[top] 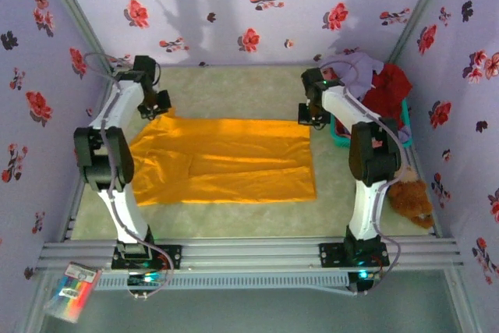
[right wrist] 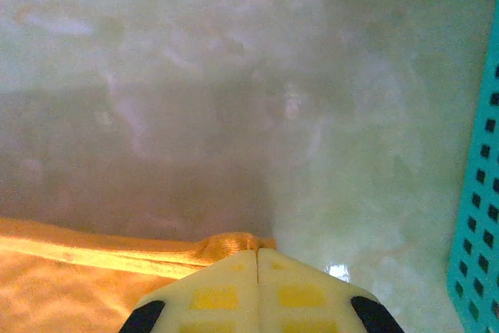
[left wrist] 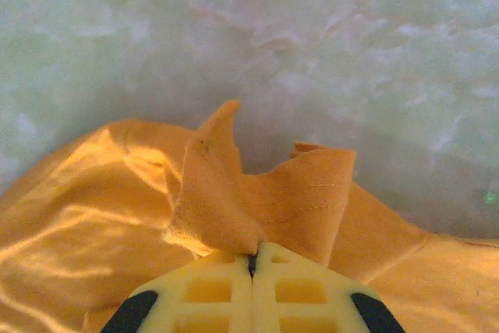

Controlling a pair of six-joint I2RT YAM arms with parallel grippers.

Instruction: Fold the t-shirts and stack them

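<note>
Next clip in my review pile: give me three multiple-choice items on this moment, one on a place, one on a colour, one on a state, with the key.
1. Where is the teal basket?
A. far right, next to the right gripper
B. near left corner
C. near edge, centre

2. What colour is the t-shirt spread flat?
A. red
B. pink
C. orange-yellow

3. The left gripper is:
A. open above the cloth
B. shut on a corner of the orange-yellow t-shirt
C. shut with nothing in it

Key:
1 A, the top view shows the basket at the far right by that gripper.
2 C, the flat cloth is orange-yellow.
3 B, the left wrist view shows the fingers closed with a cloth corner pinched between them.
</note>
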